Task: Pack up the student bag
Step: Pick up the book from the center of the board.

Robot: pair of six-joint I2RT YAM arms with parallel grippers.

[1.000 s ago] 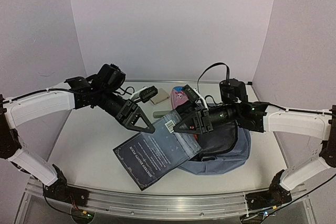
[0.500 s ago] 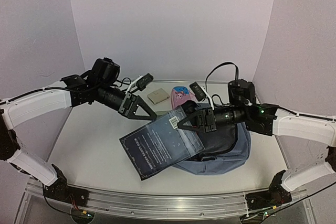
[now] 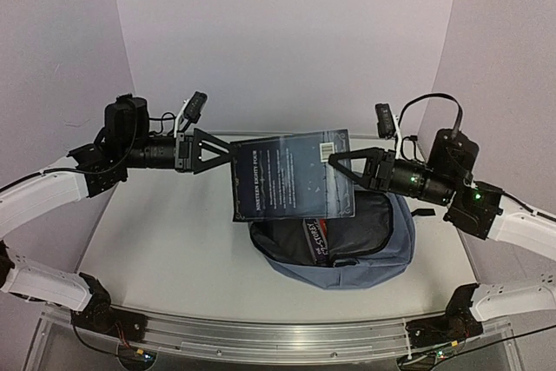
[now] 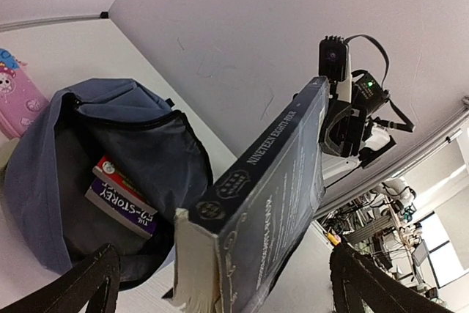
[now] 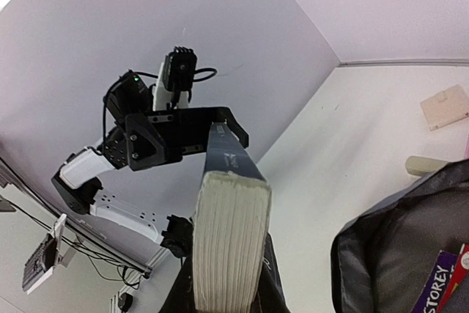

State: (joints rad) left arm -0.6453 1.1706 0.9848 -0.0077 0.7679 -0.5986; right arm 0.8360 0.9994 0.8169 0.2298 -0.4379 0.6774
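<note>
The student bag (image 3: 373, 254) lies open at the right of the table, grey-blue with a dark lining; a purple-spined book (image 3: 319, 241) rests inside it. A thick dark blue book (image 3: 291, 175) hangs upright above the bag's mouth. My right gripper (image 3: 340, 162) is shut on its right edge; in the right wrist view the fingers (image 5: 275, 291) clamp the white page block (image 5: 231, 240). My left gripper (image 3: 224, 150) stands open at the book's left edge. In the left wrist view its fingers (image 4: 95, 284) stand wide apart, clear of the book (image 4: 271, 196).
A pink pencil case (image 4: 18, 93) lies behind the bag (image 4: 44, 181). A beige eraser (image 5: 445, 105) and a pale oblong item (image 5: 429, 165) sit on the table near the back wall. Purple walls enclose the table on three sides.
The dark blue book rose from being held tilted between the grippers to upright above the bag, in the right gripper. The left gripper opened wide and drew back left.
</note>
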